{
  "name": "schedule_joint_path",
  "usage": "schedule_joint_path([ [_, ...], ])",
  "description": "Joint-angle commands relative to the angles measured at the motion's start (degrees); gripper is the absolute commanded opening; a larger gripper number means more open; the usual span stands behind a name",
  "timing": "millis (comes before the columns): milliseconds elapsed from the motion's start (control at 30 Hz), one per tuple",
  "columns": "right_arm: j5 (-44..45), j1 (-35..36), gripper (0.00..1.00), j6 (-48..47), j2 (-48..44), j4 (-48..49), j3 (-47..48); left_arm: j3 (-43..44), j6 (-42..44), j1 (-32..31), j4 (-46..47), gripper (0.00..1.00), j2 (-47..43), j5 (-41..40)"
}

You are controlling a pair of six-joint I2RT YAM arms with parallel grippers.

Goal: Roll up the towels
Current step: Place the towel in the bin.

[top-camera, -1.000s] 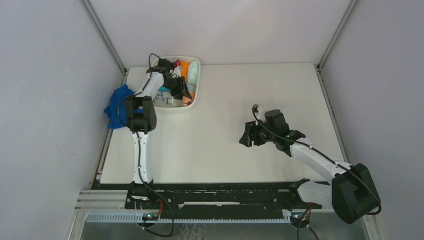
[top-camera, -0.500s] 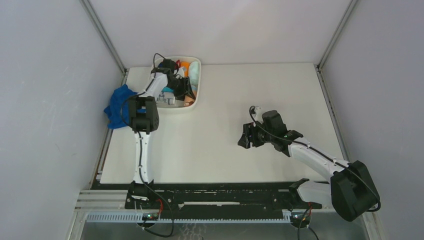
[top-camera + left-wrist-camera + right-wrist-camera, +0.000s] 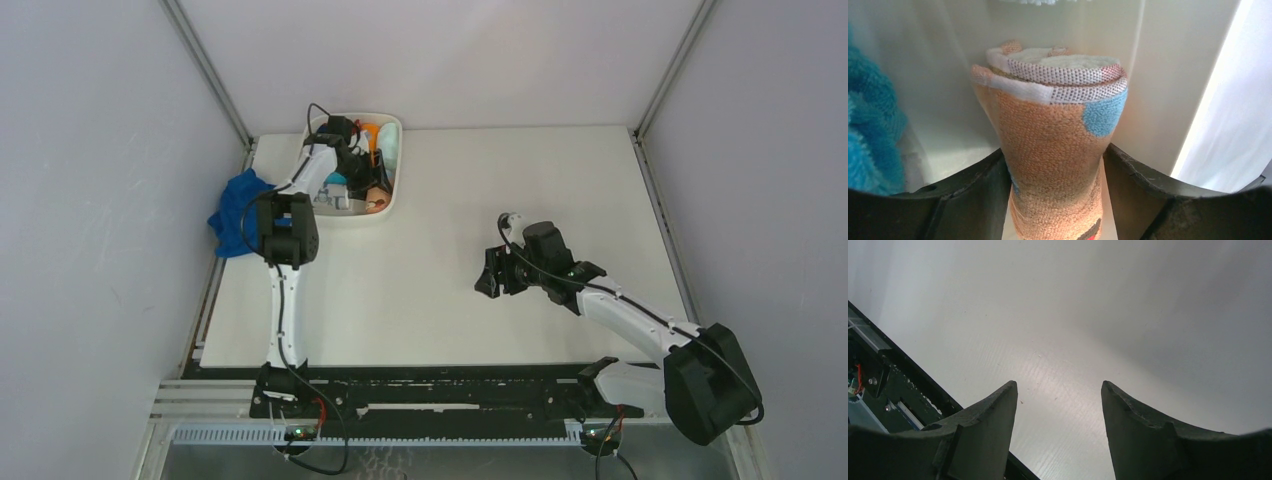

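Observation:
The small peach-orange towel (image 3: 1058, 115) with pale blue spots is rolled up and stands against the white basket's wall (image 3: 1158, 75). My left gripper (image 3: 1054, 152) reaches into the basket (image 3: 350, 220) and is open. The roll sits between its fingers, brushing both tips, with slim gaps showing lower down. From above, a bit of the peach roll (image 3: 378, 205) shows beside the left gripper (image 3: 372, 185). The royal-blue towel (image 3: 235, 212) lies crumpled at the table's left edge. My right gripper (image 3: 490, 272) (image 3: 1059, 390) hovers open over bare table, holding nothing.
Other rolls fill the basket: an orange one (image 3: 369, 135), a mint one (image 3: 388, 145) and a light-blue terry one (image 3: 868, 130) just left of my left fingers. Grey walls enclose the white table (image 3: 520, 190). A black rail (image 3: 898, 390) runs along its near edge.
The left gripper's jaws have spread apart around the peach roll. The right gripper has barely moved.

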Motion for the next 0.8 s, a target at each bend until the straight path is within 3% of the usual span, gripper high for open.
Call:
schedule_joint_path([
  [0, 0.9, 0.7, 0.62, -0.7, -2.5, 1.5, 1.6, -2.3, -2.3, -0.5, 2.4, 0.71, -7.0, -3.1],
  [433, 1.2, 1.0, 0.62, -0.7, -3.5, 1.4, 1.5, -6.9, -4.5, -0.5, 5.3, 0.74, -13.1, -4.8],
  [767, 1.2, 1.2, 0.62, -0.7, -3.3, 1.6, 1.3, -8.5, -4.7, -0.9, 5.1, 0.73, -8.6, -5.6],
])
